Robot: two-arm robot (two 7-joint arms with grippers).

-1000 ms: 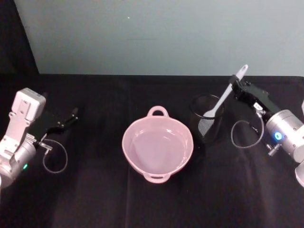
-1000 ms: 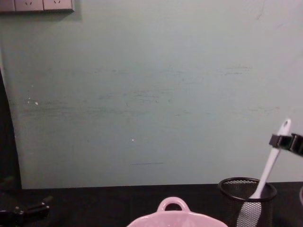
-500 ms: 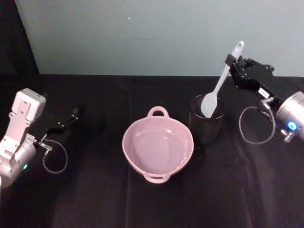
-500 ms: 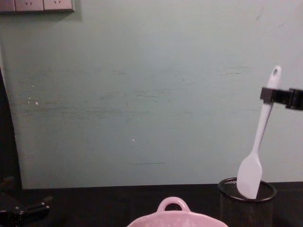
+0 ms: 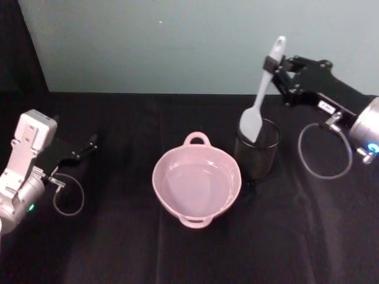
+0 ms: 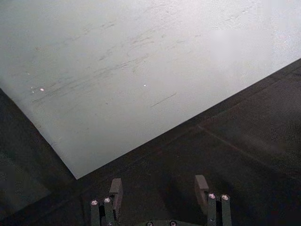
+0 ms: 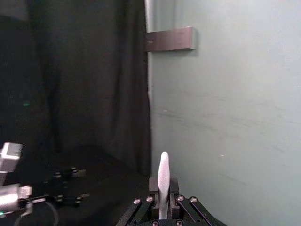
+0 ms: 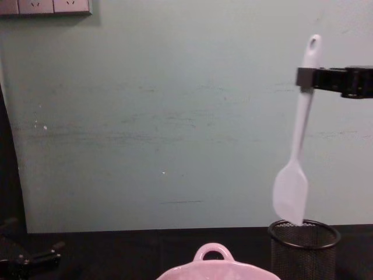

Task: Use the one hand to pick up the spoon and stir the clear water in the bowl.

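Spoon (image 5: 262,89) in right gripper (image 5: 274,64), above black mesh cup (image 5: 259,158)

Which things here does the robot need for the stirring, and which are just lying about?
In use: right claw, shut on the spoon; pink bowl.
Lying about: mesh cup; left claw, open, parked on the left.

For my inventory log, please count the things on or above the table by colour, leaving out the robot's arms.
White: 1, the spoon, held up in the right claw
Pink: 1, the bowl
Black: 1, the wire-mesh cup
Total: 3
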